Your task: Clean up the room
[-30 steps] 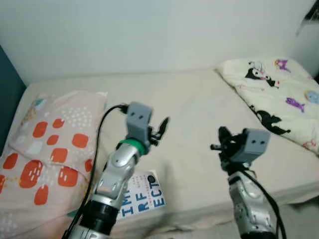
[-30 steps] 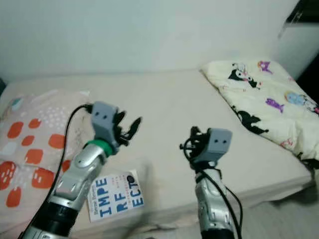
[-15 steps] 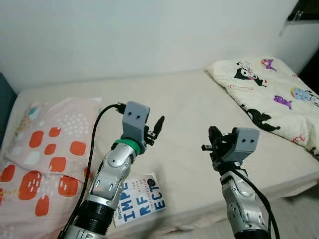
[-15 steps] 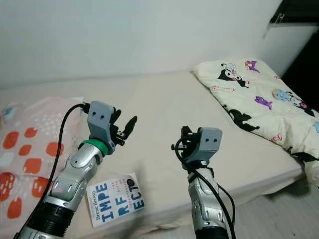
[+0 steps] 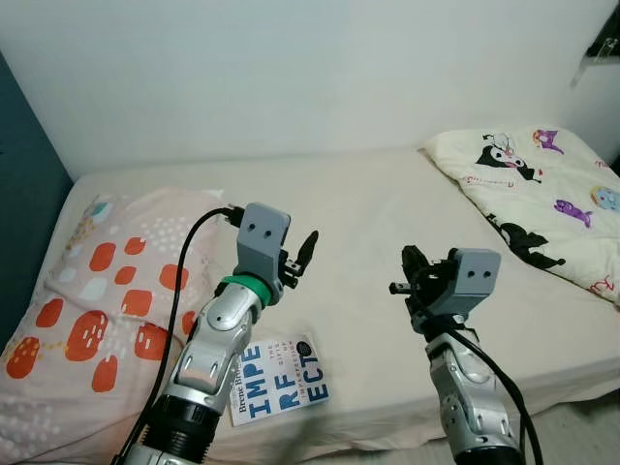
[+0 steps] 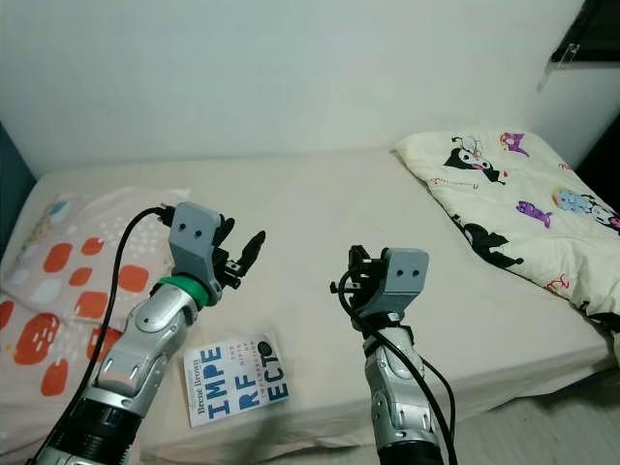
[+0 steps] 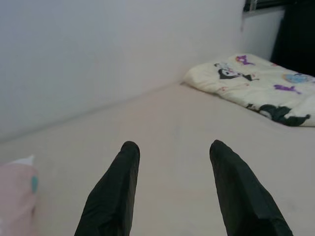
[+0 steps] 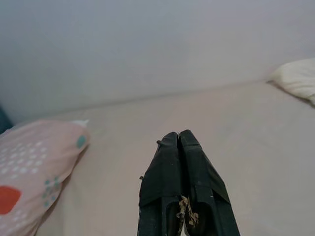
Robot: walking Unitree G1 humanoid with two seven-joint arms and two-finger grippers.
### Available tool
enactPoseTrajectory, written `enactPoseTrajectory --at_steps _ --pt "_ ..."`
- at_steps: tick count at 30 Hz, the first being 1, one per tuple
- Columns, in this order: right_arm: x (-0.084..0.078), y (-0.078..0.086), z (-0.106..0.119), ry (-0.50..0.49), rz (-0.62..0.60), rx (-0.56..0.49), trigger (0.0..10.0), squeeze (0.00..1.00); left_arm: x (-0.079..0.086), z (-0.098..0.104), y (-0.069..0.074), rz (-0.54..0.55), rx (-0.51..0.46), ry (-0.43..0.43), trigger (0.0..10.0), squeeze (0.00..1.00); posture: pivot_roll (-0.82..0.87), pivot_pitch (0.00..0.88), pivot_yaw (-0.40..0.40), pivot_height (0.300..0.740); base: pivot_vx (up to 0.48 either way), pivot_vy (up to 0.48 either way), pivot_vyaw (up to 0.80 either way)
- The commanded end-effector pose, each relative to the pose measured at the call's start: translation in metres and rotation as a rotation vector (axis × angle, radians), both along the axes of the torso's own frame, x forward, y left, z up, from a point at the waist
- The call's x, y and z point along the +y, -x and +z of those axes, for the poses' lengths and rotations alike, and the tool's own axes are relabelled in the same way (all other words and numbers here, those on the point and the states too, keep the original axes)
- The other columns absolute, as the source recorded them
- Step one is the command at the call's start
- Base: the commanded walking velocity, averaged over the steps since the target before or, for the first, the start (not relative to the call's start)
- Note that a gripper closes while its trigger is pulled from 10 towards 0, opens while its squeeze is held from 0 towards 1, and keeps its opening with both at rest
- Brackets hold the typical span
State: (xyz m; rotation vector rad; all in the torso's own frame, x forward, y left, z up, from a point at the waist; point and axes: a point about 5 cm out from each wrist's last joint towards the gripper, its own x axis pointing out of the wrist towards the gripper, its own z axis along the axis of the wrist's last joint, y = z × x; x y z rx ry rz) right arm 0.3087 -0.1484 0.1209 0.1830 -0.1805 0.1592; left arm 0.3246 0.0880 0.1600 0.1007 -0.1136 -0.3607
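Observation:
A white book point(image 5: 280, 381) with big blue letters lies flat on the beige bed point(image 5: 368, 208), near its front edge. My left gripper point(image 5: 300, 260) hangs in the air above and behind the book, open and holding nothing; its two black fingers point(image 7: 117, 189) stand well apart. My right gripper point(image 5: 404, 275) is raised over the middle of the bed to the right of the book, its fingers point(image 8: 179, 174) pressed together with nothing between them.
A pink pillow point(image 5: 92, 300) with orange patches lies at the left end of the bed. A cream blanket point(image 5: 542, 194) with cartoon prints is bunched at the right end. A white wall point(image 5: 291, 77) runs behind the bed, a dark panel point(image 5: 24, 213) at the far left.
The camera has swung to the left, so the whole scene shifted right and more of the dark panel came into view. Both arms hold the same raised pose; the book lies where it was.

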Motion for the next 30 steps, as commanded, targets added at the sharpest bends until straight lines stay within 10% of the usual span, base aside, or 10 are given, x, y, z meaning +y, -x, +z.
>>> enactPoseTrajectory --at_steps 1,14,30 --pt "0.004 -0.003 0.001 0.013 0.018 -0.007 10.0 0.0 0.007 -0.01 0.001 0.03 0.017 -0.021 10.0 0.0 -0.02 0.004 -0.004 0.74 0.0 0.0 0.0" --pt "0.018 -0.03 0.03 0.036 0.065 -0.077 10.0 0.0 0.064 -0.013 0.003 0.29 0.005 -0.009 10.0 0.0 0.08 0.018 -0.083 0.74 0.0 0.0 0.0" --pt "0.02 -0.023 0.02 0.03 0.058 -0.062 10.0 0.0 0.048 -0.01 -0.001 0.221 -0.02 -0.041 10.0 0.0 0.04 0.012 -0.048 0.74 0.0 0.0 0.0"
